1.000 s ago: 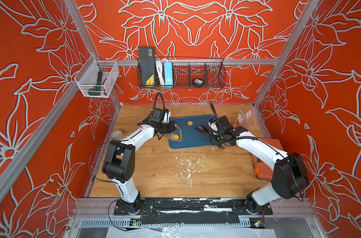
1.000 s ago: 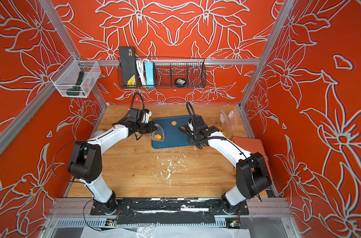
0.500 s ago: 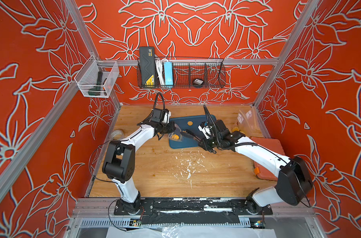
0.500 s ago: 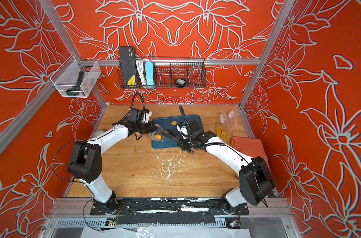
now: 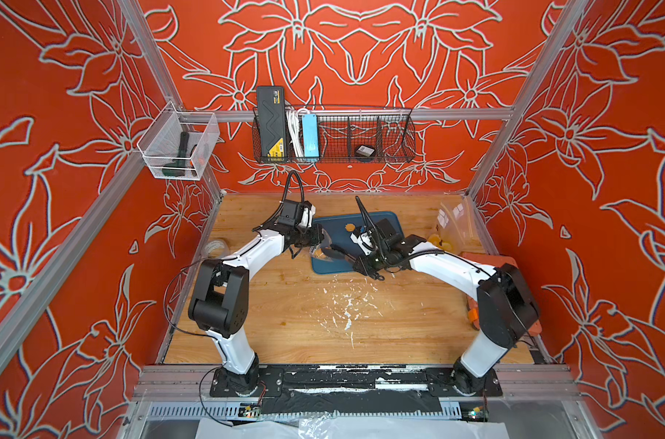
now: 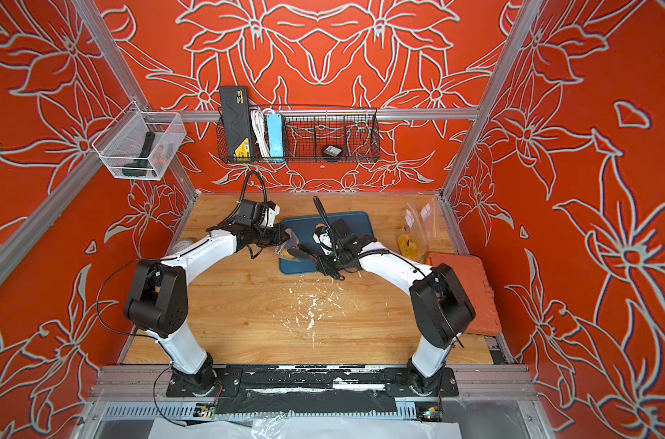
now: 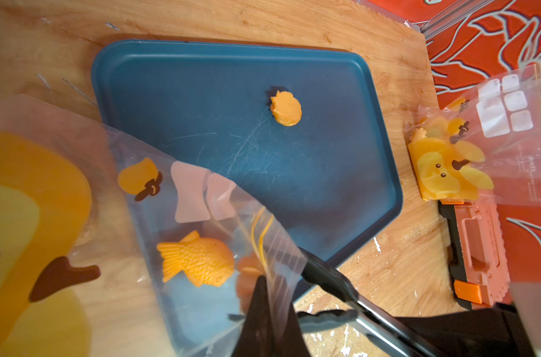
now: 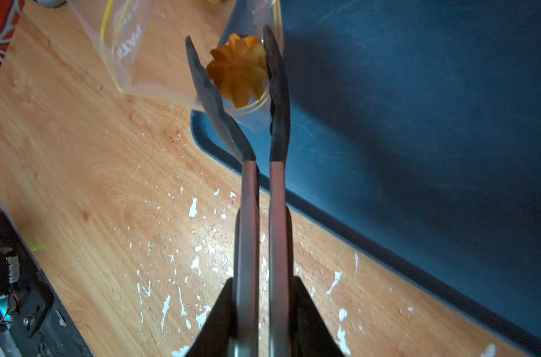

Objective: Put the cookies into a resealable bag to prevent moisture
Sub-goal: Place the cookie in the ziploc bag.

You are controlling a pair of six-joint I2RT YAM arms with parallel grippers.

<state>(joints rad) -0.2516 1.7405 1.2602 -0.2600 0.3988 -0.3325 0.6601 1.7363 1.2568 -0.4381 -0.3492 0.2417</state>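
My left gripper (image 7: 269, 309) is shut on the rim of a clear resealable bag (image 7: 170, 216) and holds its mouth up over the near corner of the blue tray (image 7: 294, 170). A fish-shaped cookie (image 7: 198, 262) lies inside the bag. My right gripper (image 8: 263, 309) is shut on the handles of black-tipped tongs (image 8: 247, 201). The tongs pinch a flower-shaped cookie (image 8: 238, 71) right at the bag's mouth. Another cookie (image 7: 286, 108) lies alone on the tray. In both top views the bag and the tongs' tips meet at the tray's (image 6: 357, 224) left end.
A second clear bag (image 5: 452, 224) with yellow animal prints leans in the far right corner. An orange case (image 5: 490, 260) lies along the right wall. A roll of tape (image 5: 217, 247) sits by the left wall. White flecks mark the wooden table (image 5: 346, 311).
My right arm has swung left across the tray, carrying the tongs and flower cookie from the tray's right part to the bag's mouth. The left arm has held still.
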